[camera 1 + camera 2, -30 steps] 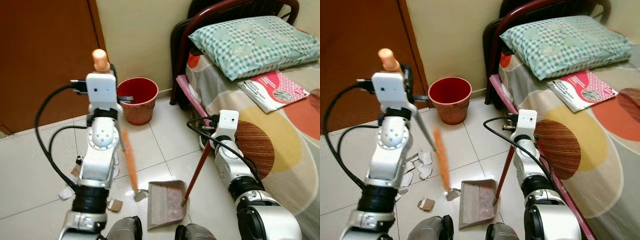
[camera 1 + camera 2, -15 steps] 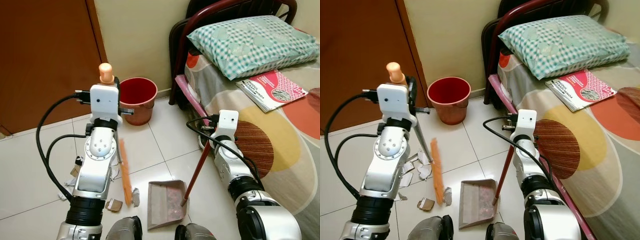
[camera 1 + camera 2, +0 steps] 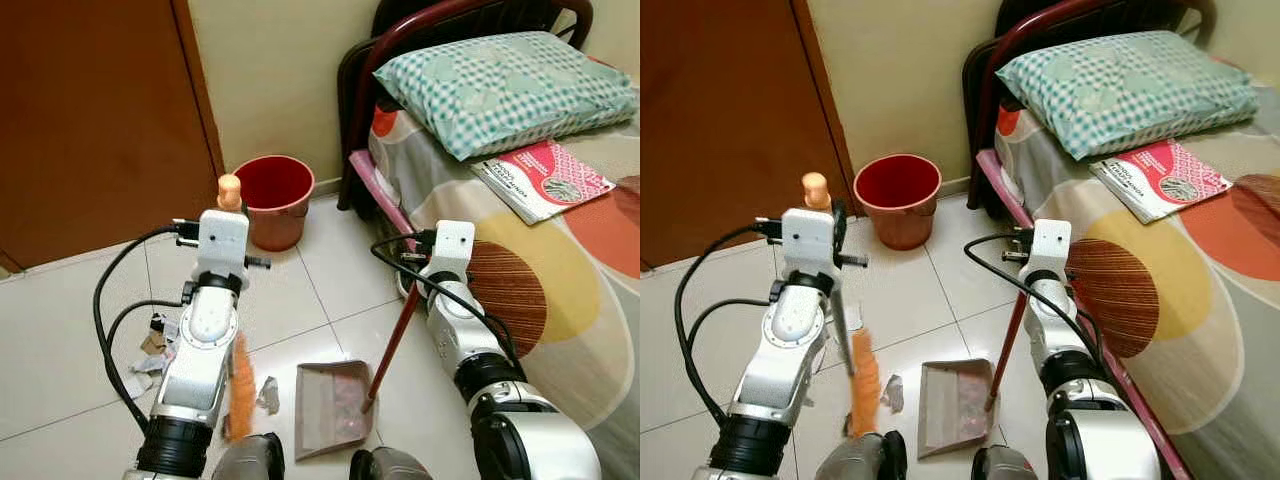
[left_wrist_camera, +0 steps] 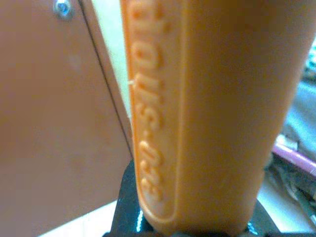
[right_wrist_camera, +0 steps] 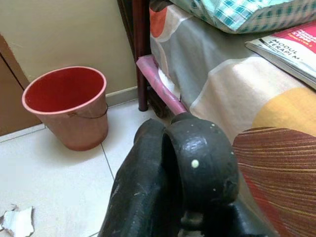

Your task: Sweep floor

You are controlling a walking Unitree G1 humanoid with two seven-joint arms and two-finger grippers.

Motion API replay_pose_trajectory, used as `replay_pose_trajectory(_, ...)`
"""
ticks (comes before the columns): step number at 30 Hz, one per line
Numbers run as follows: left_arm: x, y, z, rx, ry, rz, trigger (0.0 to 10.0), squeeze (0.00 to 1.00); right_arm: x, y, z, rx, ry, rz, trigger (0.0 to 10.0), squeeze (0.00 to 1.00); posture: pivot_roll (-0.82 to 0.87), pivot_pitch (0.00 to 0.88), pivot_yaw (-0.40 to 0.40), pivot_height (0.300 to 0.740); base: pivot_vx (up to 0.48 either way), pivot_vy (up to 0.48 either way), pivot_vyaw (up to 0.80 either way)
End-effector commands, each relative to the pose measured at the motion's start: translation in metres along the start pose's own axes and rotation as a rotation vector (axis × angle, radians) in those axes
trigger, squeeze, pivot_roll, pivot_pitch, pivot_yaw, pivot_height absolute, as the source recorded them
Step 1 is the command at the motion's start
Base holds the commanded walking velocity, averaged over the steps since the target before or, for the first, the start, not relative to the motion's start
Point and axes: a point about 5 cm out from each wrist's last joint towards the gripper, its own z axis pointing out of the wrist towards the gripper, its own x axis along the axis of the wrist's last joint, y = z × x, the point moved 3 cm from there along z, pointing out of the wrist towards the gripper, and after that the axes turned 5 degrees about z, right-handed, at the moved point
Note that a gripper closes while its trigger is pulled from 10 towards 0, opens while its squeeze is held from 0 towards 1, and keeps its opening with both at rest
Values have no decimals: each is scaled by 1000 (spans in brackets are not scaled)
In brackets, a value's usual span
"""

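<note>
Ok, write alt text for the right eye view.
The left arm holds an orange broom with its bristles on the tiled floor beside a paper scrap and a dustpan, whose red handle the right arm holds. Behind stand a red bucket and a bed with a pillow.
</note>
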Motion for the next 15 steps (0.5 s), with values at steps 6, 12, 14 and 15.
replay_pose_trajectory(6, 9, 36, 8, -91, 31, -131, 10000, 0, 1, 0, 0, -1, 10, -6, 10000, 0, 3, 108, -31, 740, 0, 0, 0)
replay_pose_trajectory(12, 27, 68, 10, -245, 87, -210, 10000, 0, 1, -2, 0, 2, 11, -2, 10000, 0, 0, 103, -25, 740, 0, 0, 0)
replay_pose_trajectory(14, 28, 70, 10, -262, 96, -240, 10000, 0, 1, -3, 0, 2, 11, 3, 10000, 0, 2, 97, -17, 740, 0, 0, 0)
replay_pose_trajectory(15, 28, 69, 10, -260, 94, -250, 10000, 0, 1, -3, 0, 3, 11, 4, 10000, 0, 2, 97, -17, 740, 0, 0, 0)
